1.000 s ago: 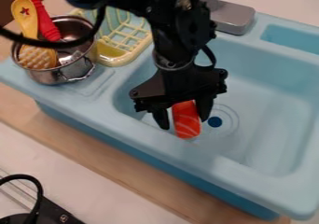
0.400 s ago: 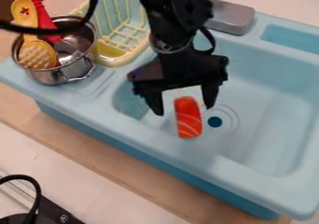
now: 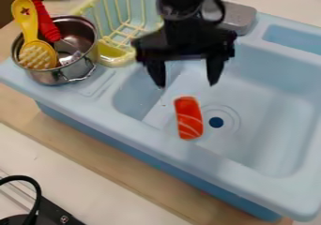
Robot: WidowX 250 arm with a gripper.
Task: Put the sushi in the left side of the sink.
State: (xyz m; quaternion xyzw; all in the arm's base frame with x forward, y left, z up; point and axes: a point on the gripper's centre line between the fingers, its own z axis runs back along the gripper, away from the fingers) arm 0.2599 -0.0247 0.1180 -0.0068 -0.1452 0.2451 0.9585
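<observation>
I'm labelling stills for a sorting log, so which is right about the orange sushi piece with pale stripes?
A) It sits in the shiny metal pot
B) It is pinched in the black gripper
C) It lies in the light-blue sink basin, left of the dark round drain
C: the orange sushi piece lies on the basin floor, left of the dark round drain.

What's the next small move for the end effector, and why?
Probably lift it a bit further and retract: the end effector is open above the sink, and the sushi lies in the basin, left of the drain, with a visible gap below the fingertips.
</observation>
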